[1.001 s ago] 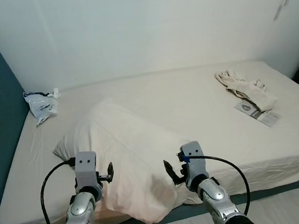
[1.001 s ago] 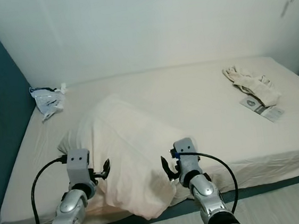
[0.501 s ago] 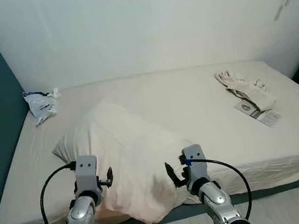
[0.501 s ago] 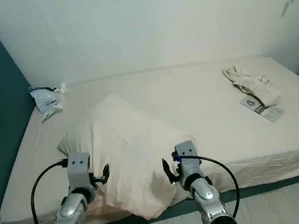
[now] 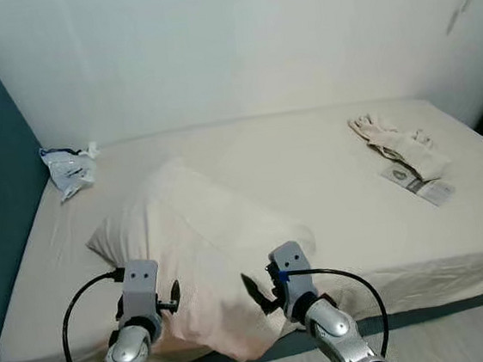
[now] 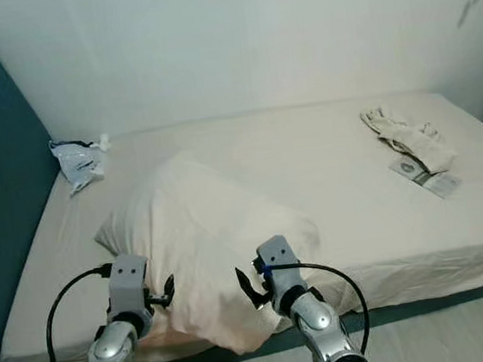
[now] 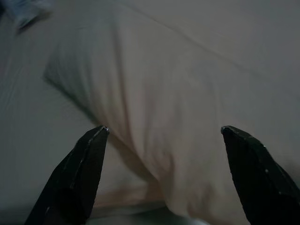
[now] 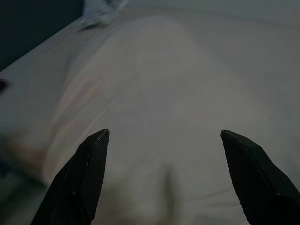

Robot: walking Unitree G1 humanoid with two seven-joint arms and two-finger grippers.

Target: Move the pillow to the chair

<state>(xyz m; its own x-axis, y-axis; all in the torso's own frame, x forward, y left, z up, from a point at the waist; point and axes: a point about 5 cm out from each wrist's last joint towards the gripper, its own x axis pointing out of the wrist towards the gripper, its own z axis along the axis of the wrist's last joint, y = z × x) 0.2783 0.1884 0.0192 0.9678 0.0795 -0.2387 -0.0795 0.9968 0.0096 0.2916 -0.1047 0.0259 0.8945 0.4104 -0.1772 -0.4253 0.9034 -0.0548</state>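
Cream pillow (image 5: 206,254) on bed (image 5: 326,163), left gripper (image 7: 161,133) and right gripper (image 8: 164,133) spread wide

I can read no text anywhere; the printed leaflet (image 5: 416,182) on the bed (image 5: 308,152) is too small to make out.

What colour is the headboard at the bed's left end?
Dark teal headboard, clearest in the right eye view.
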